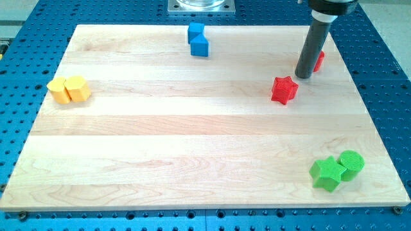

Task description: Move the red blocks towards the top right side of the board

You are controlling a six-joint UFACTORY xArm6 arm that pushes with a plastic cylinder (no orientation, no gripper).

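A red star block [284, 89] lies right of the board's middle. A red cylinder block [318, 60] sits up and to the right of it, mostly hidden behind my dark rod. My tip [302, 76] rests on the board just left of and below the red cylinder, touching or nearly touching it, and a little above and right of the red star.
Two blue blocks [198, 39] sit at the top centre. Two yellow blocks [69, 89] lie near the left edge. A green star [327, 173] and a green cylinder [351, 164] sit at the bottom right. The wooden board [160, 141] rests on a blue perforated table.
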